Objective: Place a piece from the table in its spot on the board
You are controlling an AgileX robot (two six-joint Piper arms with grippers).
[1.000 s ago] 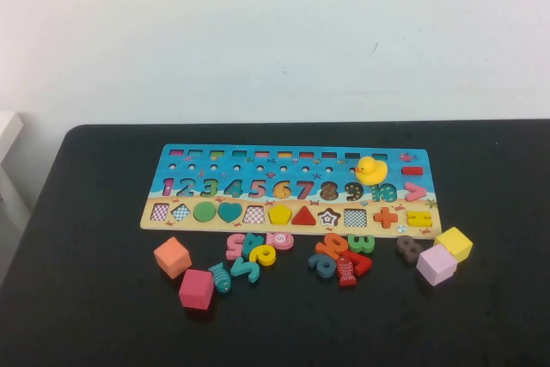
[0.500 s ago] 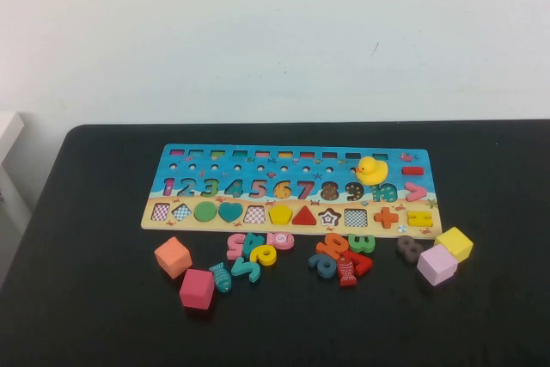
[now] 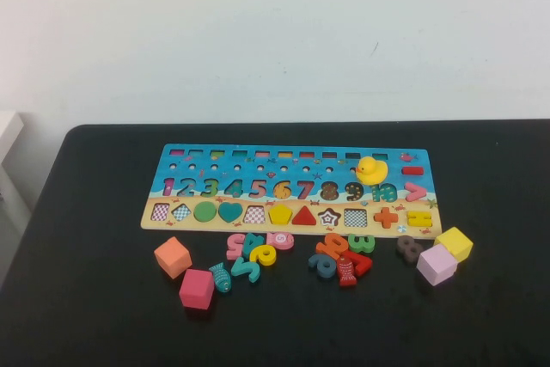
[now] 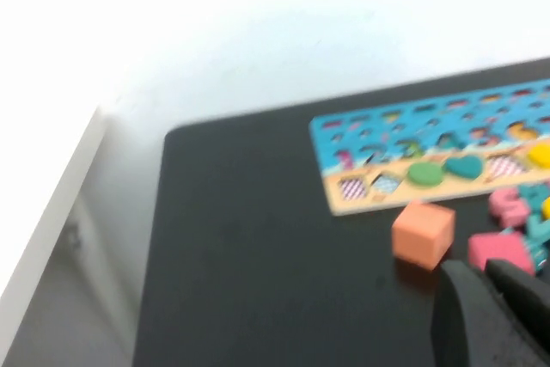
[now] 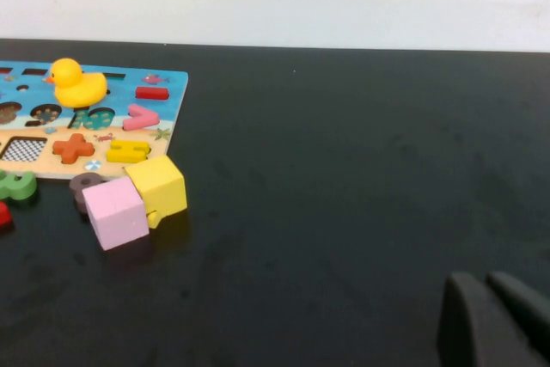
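Note:
The board [image 3: 160, 176] lies across the middle of the black table; it also shows in the left wrist view [image 4: 344, 139] and the right wrist view [image 5: 168, 83]. The yellow pentagon piece [image 3: 280, 213] sits flat in its slot in the tan strip, between a checkered slot and the red triangle. Neither arm shows in the high view. My left gripper [image 4: 485, 268] is shut and empty, above the table near the orange cube [image 4: 423, 232]. My right gripper [image 5: 485, 279] is shut and empty, over bare table well to the right of the board.
A yellow duck [image 3: 371, 169] stands on the board's right part. Loose numbers [image 3: 253, 251] and fish [image 3: 345, 271] lie before the board. An orange cube [image 3: 173, 257], a pink cube [image 3: 196, 289], a lilac cube [image 3: 436, 264] and a yellow cube [image 3: 454, 243] stand near them.

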